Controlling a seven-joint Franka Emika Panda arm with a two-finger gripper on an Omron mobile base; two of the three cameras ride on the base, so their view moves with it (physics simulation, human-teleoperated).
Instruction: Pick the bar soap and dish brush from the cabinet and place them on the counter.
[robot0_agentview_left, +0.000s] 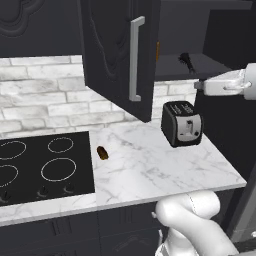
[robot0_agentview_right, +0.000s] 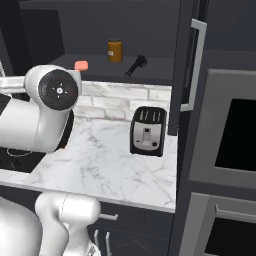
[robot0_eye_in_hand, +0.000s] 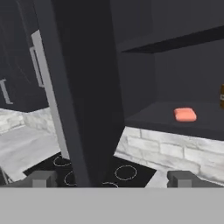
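The bar soap (robot0_eye_in_hand: 185, 114) is a salmon-pink block lying flat on the dark shelf of the open cabinet (robot0_eye_in_hand: 144, 118), also seen as the pink soap (robot0_agentview_right: 81, 65) at the shelf's left end. The black dish brush (robot0_agentview_right: 136, 65) lies further right on that shelf, and the brush (robot0_agentview_left: 187, 61) shows past the open door. My gripper (robot0_eye_in_hand: 113, 179) is open with nothing between its fingertips (robot0_eye_in_hand: 43, 178). It hangs in front of the cabinet, short of the shelf, with the soap ahead and to the right. The white marble counter (robot0_agentview_left: 150, 170) runs below.
An amber jar (robot0_agentview_right: 115, 50) stands at the back of the shelf. The left cabinet door (robot0_agentview_left: 120, 55) swings out over the counter; its edge (robot0_eye_in_hand: 65, 100) is close ahead. A toaster (robot0_agentview_left: 182, 123), a brown lump (robot0_agentview_left: 102, 152) and a cooktop (robot0_agentview_left: 45, 165) are below. A wall oven (robot0_agentview_right: 235, 135) is at right.
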